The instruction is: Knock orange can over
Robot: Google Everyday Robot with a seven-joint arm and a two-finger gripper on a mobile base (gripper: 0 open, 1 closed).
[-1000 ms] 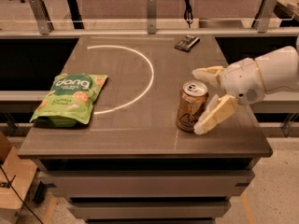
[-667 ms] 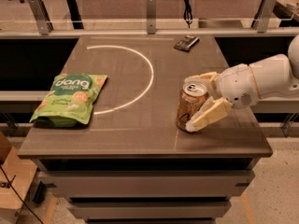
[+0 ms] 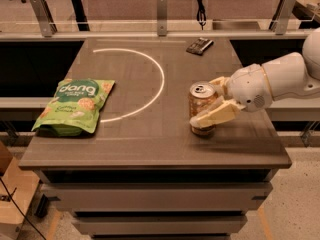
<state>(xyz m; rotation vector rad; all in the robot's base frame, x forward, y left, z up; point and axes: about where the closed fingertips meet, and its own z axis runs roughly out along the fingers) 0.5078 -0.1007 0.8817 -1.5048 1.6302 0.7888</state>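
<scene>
Near the front right of the table (image 3: pixel 150 154), the orange can (image 3: pixel 200 98) is seen standing upright, its long axis vertical and its silver top turned upward. The gripper (image 3: pixel 202 103) is placed around it from the right. The jaws are spread, not clenched: the near finger (image 3: pixel 215 116) is laid across the can's lower front, and the far finger (image 3: pixel 219 81) is set just behind its top. Compared with a second ago, the gripper has been brought further left, so that the near finger now reaches past the can's left side; the can has not been tipped. At the left, a green snack bag (image 3: pixel 75 106) is laid flat. Further back, a white arc (image 3: pixel 161 79) is marked on the top, and a small dark object (image 3: pixel 199 46) is found at the far edge.
</scene>
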